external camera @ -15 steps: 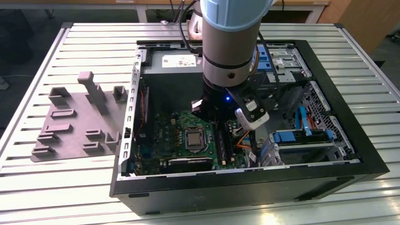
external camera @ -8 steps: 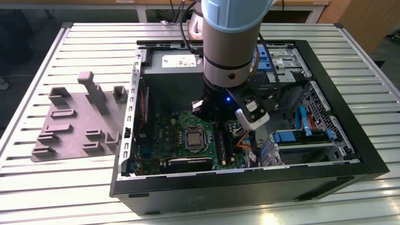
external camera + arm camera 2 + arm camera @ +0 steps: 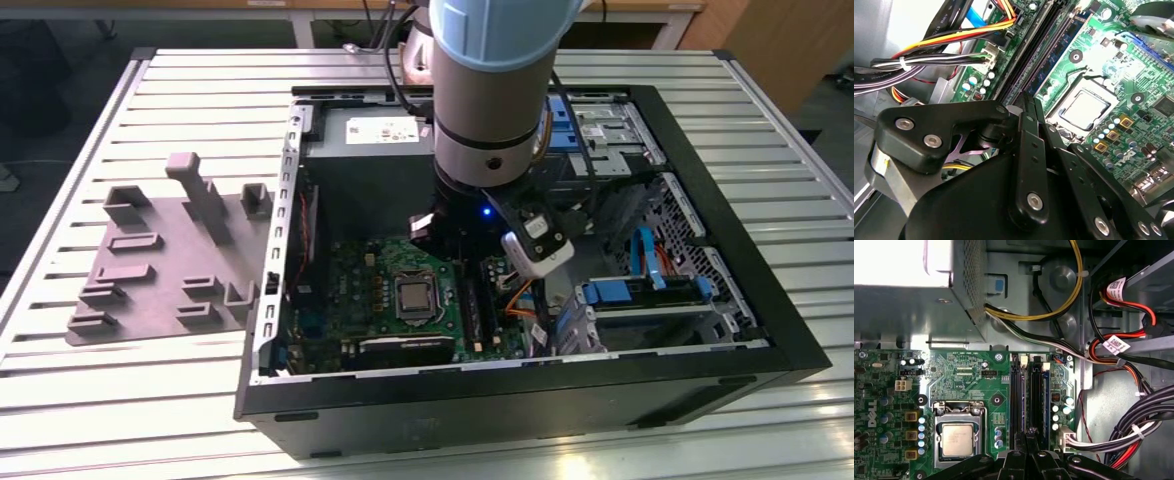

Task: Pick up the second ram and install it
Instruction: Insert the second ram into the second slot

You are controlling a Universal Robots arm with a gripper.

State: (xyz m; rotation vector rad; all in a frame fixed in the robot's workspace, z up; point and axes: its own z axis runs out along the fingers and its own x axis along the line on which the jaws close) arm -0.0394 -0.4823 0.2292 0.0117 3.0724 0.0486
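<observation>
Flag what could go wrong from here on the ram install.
1. The gripper sits over one end of the slots, where a ram stands; uneven pressure there could leave it tilted or unlatched. I cannot tell if it is seated.
2. The white plug and cables lie right beside the slots; the gripper's links could snag them.
3. The CPU socket is close on the other side; a sideways slip could hit it.

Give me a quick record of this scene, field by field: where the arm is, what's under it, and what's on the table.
surface: slatted metal table
computer case: open, lying on the table
grey plastic tray: beside the case, on the exterior view's left
end effector: inside the case, over the RAM slots
memory stick: seated in one slot
processor: beside the slots, uncovered
</observation>
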